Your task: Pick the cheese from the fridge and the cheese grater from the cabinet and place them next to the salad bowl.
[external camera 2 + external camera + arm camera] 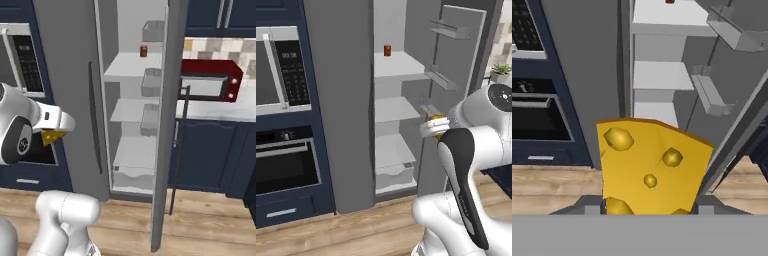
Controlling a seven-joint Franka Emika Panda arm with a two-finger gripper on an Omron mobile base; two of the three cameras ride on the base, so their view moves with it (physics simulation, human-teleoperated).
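My pincer (649, 210) grips the yellow cheese (649, 167) wedge between its jaws; its fingertips are mostly hidden behind the wedge. I hold it in the air outside the open fridge (346, 100), where a small red can (387, 50) stands on an upper shelf

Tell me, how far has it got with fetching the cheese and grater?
The cheese is already out of the open fridge, gripped in the hand. It has yet to be set down by the salad bowl, and the grater has yet to be fetched.
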